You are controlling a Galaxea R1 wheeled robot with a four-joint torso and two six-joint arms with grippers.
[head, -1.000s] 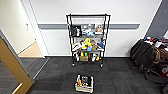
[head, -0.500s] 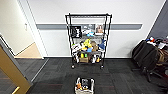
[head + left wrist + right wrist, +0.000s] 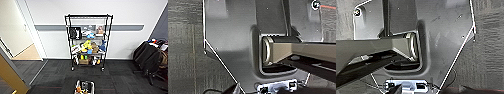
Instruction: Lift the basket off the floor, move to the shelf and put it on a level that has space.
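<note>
The basket [image 3: 85,87] stands on the dark grey carpet floor [image 3: 120,77] at the near edge of the head view, with small items inside it. Behind it, against the white wall, stands the shelf [image 3: 108,42], a tall black wire rack on small wheels. Its top level [image 3: 88,16] looks bare, while the tiers below are crowded with boxes, toys and bottles. Both wrist views look down on carpet [image 3: 185,50] [image 3: 488,50] beside my base, well away from the basket.
An open doorway with light wooden flooring [image 3: 27,53] lies to the left, and a tan door leaf [image 3: 10,77] juts in at the near left. An office chair draped with dark clothes [image 3: 150,58] stands at the right. Carpet stretches between the basket and the rack.
The whole head view has shifted: the camera has come closer, so the rack looks larger and the basket sits lower in the picture.
</note>
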